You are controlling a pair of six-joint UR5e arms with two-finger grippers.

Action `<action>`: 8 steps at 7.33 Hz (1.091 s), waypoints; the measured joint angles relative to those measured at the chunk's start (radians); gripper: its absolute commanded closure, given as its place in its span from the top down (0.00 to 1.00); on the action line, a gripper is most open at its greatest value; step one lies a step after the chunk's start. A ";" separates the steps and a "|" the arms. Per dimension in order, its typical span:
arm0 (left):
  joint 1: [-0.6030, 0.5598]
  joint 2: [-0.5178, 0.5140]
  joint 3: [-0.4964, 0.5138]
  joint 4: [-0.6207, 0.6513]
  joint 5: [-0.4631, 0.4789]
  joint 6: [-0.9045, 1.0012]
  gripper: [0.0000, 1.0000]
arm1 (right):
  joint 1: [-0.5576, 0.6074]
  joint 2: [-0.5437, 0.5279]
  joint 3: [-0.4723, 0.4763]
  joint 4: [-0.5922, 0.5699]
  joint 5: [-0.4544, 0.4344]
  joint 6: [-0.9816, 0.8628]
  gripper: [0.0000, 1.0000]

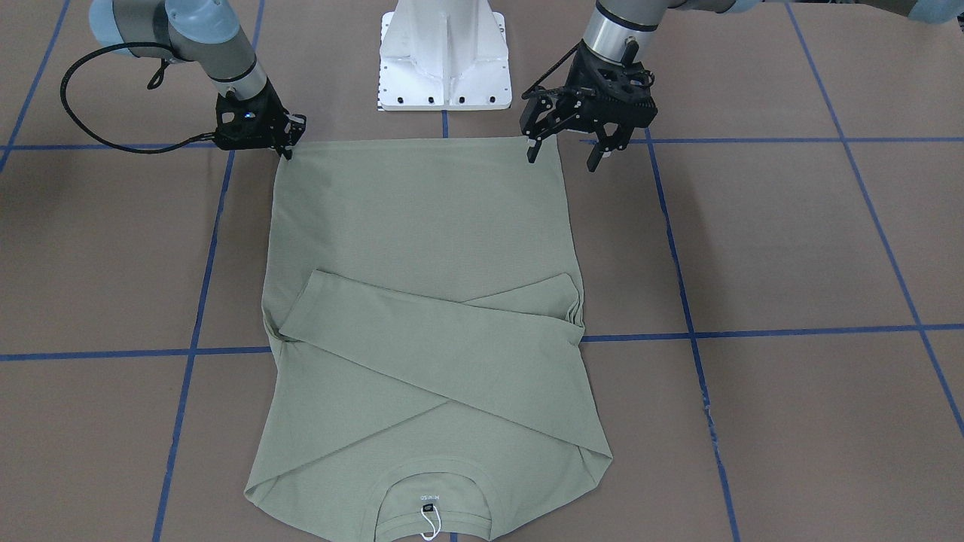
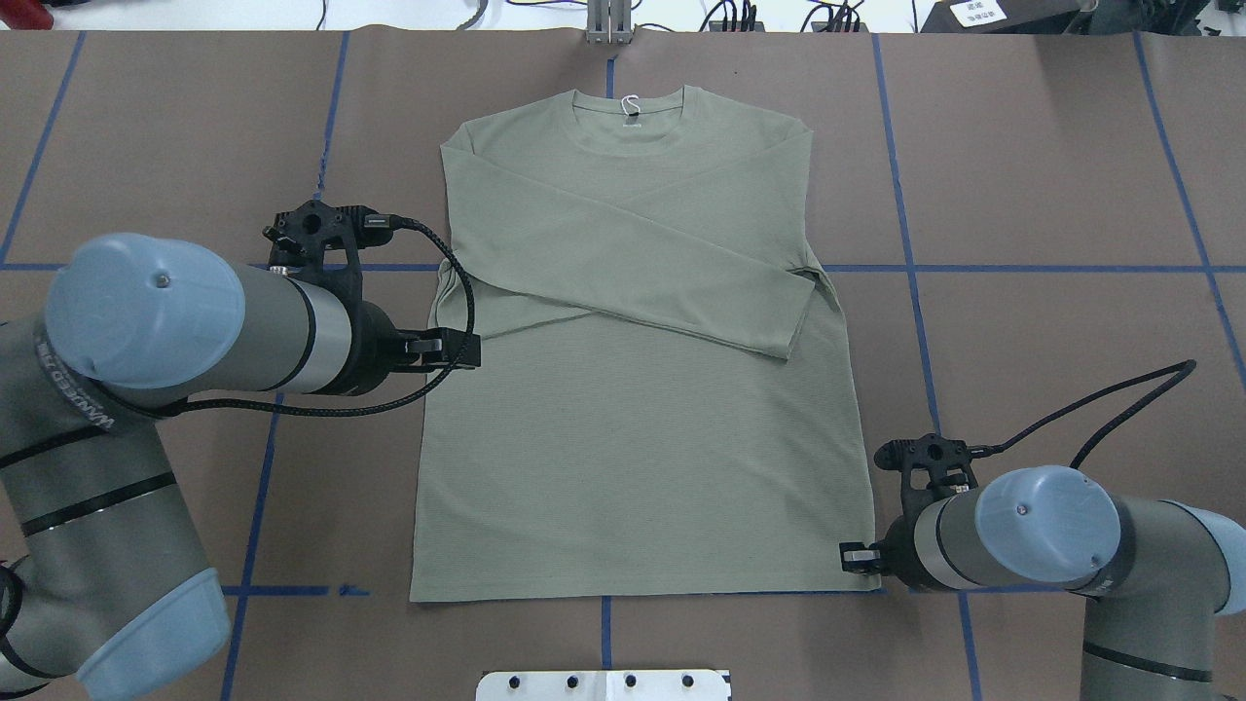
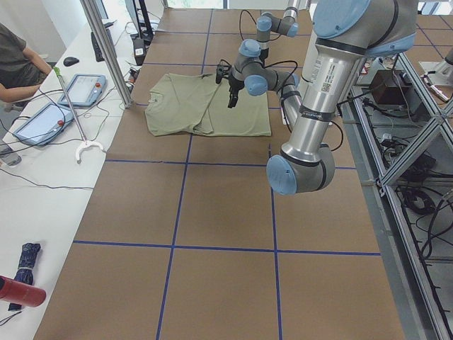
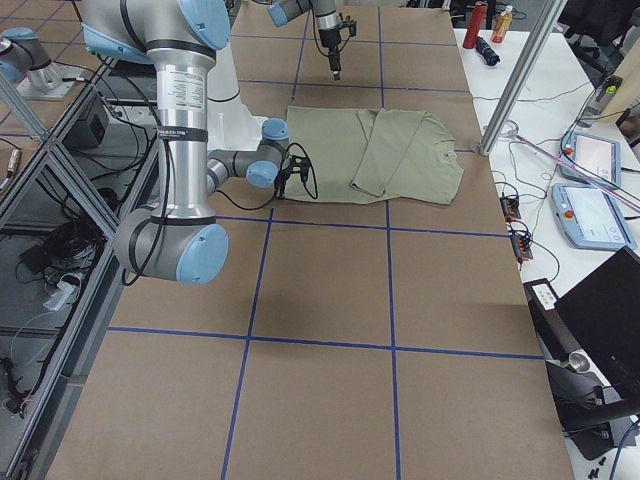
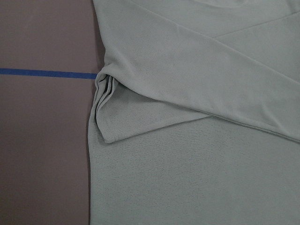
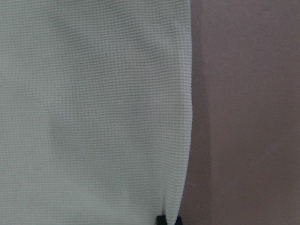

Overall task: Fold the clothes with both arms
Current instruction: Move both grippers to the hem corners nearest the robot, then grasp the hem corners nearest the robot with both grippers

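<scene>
— Across from the robot, looking down: the shirt [image 1: 422, 226] lies flat on the surface [image 1: 791, 248], sleeves [image 1: 422, 331] crossed, collar on the far side from the robot. The right claw [image 1: 287, 153] looks pinched onto one hem corner. The left claw [image 1: 563, 162] hangs spread wide, gripping nothing.
— So if the right lifts alone, the hem skews?
— Likely, and the sleeves could slide apart. From overhead, the left claw [image 2: 453, 349] sits above the shirt's side edge, away from its own corner.
— Side views?
— The left claw is raised, the right one low.
— Wrist cameras?
— Left shows the bunched cuff fold [image 5: 105, 105]; snag that and the layers drag. Right shows black tips [image 6: 161, 220] at the very edge, so a thin bite may slip.
</scene>
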 measured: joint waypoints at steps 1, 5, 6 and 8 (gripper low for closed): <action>0.050 0.012 0.014 -0.002 0.008 -0.043 1.00 | 0.000 0.000 0.009 0.001 -0.003 0.011 0.00; 0.285 0.085 0.027 -0.003 0.079 -0.275 0.94 | 0.051 -0.003 0.083 0.002 0.046 0.031 0.00; 0.318 0.107 0.030 -0.001 0.090 -0.300 0.94 | 0.065 -0.004 0.087 0.002 0.055 0.031 0.00; 0.347 0.126 0.057 0.003 0.106 -0.320 0.93 | 0.077 -0.005 0.088 0.002 0.060 0.031 0.00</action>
